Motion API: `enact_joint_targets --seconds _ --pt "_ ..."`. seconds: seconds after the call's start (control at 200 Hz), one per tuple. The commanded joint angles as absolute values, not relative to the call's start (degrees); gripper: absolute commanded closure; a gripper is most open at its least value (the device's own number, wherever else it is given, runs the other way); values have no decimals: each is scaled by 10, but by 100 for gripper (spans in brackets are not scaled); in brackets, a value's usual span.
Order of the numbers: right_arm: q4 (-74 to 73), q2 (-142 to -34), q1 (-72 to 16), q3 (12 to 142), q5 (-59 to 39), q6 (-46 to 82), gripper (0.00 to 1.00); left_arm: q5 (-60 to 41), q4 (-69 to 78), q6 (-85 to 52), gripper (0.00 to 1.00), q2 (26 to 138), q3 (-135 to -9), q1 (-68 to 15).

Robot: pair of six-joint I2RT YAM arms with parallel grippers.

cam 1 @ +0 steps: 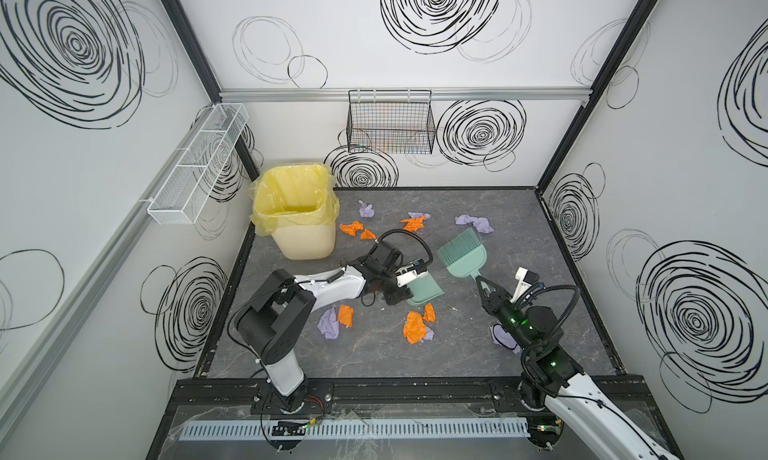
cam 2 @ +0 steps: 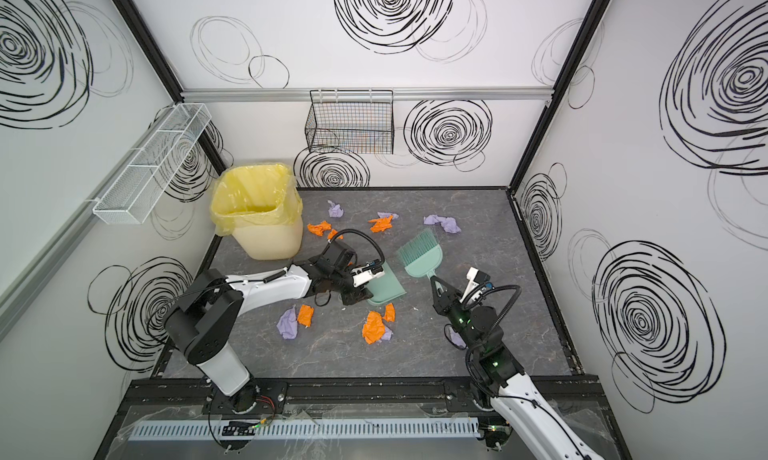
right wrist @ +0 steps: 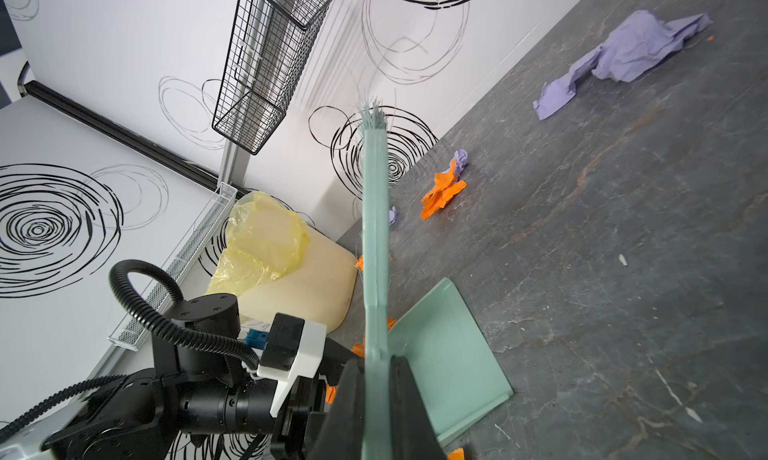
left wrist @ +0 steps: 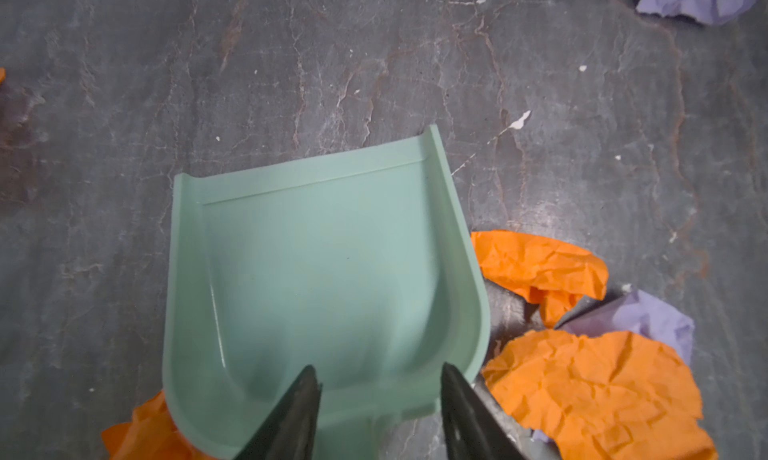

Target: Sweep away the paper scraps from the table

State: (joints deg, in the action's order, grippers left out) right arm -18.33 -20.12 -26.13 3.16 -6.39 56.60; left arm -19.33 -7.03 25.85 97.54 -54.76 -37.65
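Right gripper (cam 1: 482,285) clamped on brush (cam 1: 462,252) handle, apparently poised to sweep. Left gripper (left wrist: 378,374) straddles dustpan (left wrist: 324,270) handle, hold unconfirmed; it lies flat to receive. Paper scraps (cam 1: 415,327) scattered mid-frame across table (cam 1: 457,354).

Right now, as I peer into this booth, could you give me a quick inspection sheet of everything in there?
Surface: table, dark and marbled, with tiny white flecks.
Job's things: paper scraps, orange and purple, scattered far and near; none in the dustpan.
Clutter: nothing seen beyond the scraps.
Grippers: left gripper open, jaws either side of the dustpan's handle; right gripper shut on the brush.
Cables: black corrugated hose loops over the left wrist, another over the right.
Surroundings: bin with yellow liner in the far left corner; black wire basket and white mesh shelf on the walls.
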Motion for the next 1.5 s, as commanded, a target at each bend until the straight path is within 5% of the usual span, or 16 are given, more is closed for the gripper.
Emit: enact_joint_targets --seconds 0.0,1.086,1.496 --pt "-173 -188 -256 41 -55 563 100 -184 -63 258 40 929 -529 -367" --pt "-197 -198 -237 26 -81 568 100 -207 -108 258 34 970 -524 -325" --pt "-201 -194 -237 19 -82 570 100 -214 -105 257 64 970 -529 -325"
